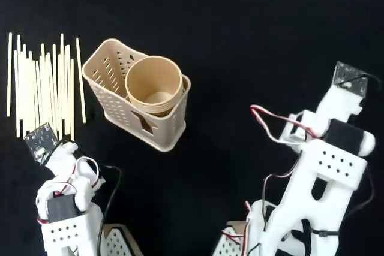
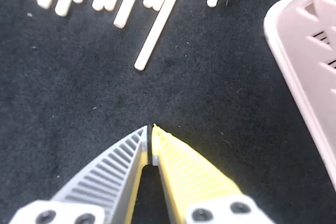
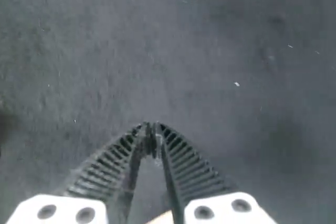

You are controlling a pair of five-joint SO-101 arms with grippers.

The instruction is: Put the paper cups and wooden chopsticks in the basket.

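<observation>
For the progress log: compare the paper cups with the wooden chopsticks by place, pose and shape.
Place: the paper cups sit inside the basket; the wooden chopsticks lie outside it on the black table.
Pose: the cups are nested, mouths up; the chopsticks lie flat, roughly parallel.
Shape: the cups are wide and round; the chopsticks are thin and long.
Both are pale tan.
</observation>
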